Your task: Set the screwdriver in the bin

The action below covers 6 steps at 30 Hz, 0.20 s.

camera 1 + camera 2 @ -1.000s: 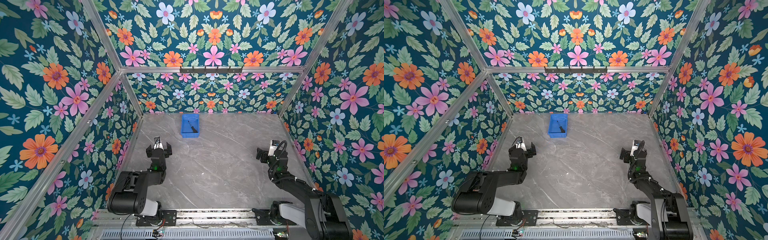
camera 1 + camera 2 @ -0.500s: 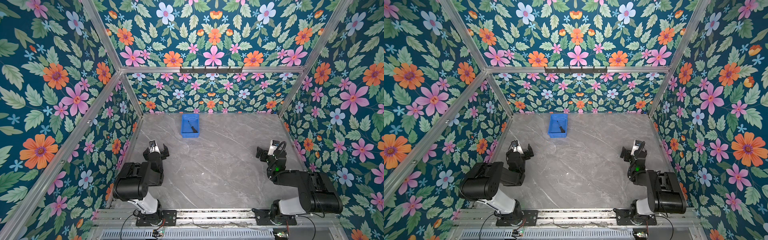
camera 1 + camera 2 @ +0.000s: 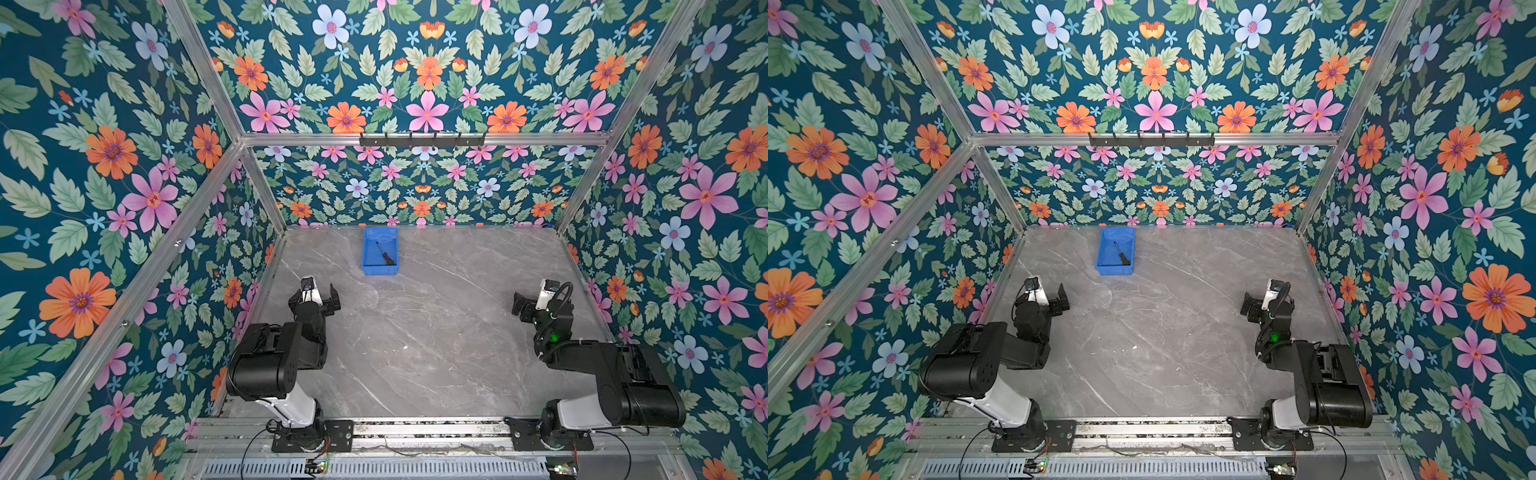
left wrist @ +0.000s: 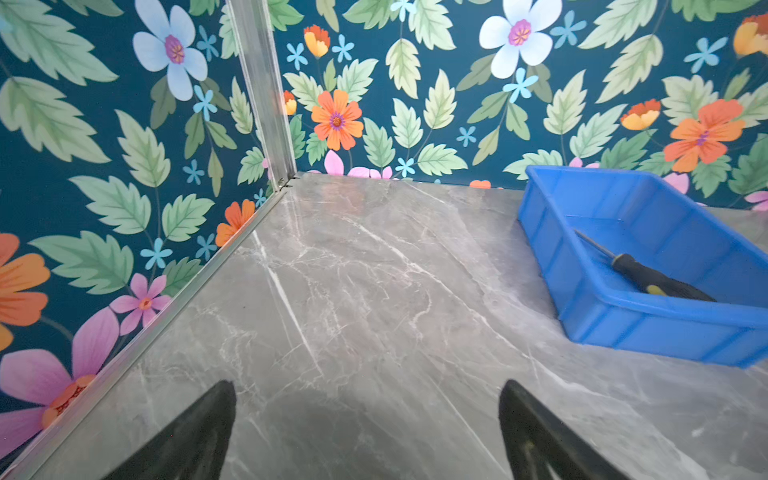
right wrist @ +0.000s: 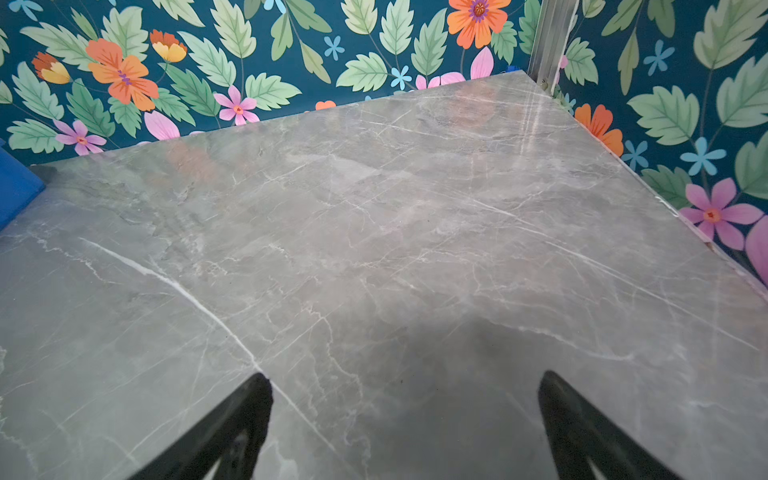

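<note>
Status: the screwdriver (image 3: 385, 254) (image 3: 1122, 254) is in the bin (image 3: 380, 272) (image 3: 1115, 270). It lies flat on the bin floor, on a diagonal in both top views: shaft tip toward 11 o'clock, handle toward 5 o'clock, with the handle end close to the bin's near right corner. The left wrist view shows the same thing, with the black-and-yellow handle (image 4: 648, 282) low against the near wall of the bin (image 4: 648, 328) and the thin shaft running away from it.

The bin sits at 12 o'clock on the table (image 3: 415, 353), a little left of centre, just in front of the back wall (image 3: 415, 195).

The left gripper (image 4: 368, 388) (image 3: 318, 297) is at 9 o'clock on the table, jaws spread wide, with only bare marble between them. The bin is at about 1 o'clock from it, well apart.

The right gripper (image 5: 404, 377) (image 3: 528, 303) is at 3 o'clock, jaws also wide apart and holding nothing. Its wrist view catches only a blue corner of the bin (image 5: 16, 187) at the frame edge.

Both arms are folded back near their bases, and neither touches the bin or the screwdriver.
</note>
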### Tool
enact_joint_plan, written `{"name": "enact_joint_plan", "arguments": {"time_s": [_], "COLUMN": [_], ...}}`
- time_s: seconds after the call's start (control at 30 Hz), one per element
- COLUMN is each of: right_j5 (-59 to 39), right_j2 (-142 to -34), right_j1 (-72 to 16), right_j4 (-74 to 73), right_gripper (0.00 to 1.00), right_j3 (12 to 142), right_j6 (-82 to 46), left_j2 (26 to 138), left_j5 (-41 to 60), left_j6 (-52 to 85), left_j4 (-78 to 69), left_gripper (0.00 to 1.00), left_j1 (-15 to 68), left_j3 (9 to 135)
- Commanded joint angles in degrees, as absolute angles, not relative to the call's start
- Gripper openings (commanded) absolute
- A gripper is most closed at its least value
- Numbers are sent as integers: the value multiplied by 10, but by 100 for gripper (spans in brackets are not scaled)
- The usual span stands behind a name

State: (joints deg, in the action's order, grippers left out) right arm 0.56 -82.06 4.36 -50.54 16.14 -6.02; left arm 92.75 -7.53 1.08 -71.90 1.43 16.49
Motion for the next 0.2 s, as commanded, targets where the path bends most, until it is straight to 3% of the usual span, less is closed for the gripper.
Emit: {"name": "enact_joint_plan", "arguments": {"time_s": [0.0,0.17], "right_j5": [5,6], "right_j2": [-819,-819], "right_j1": [44,44], "right_j4": [-522,-523], "right_gripper": [99,99], "right_j3": [164,164], "right_j6": [-66,-64], "left_j2": [928,927], "left_j5": [-54,-56], "left_j6": [0,-1], "left_j4": [-714,-721], "left_gripper": [100,100], "left_j1": [12,12], "left_j3": [167,163]}}
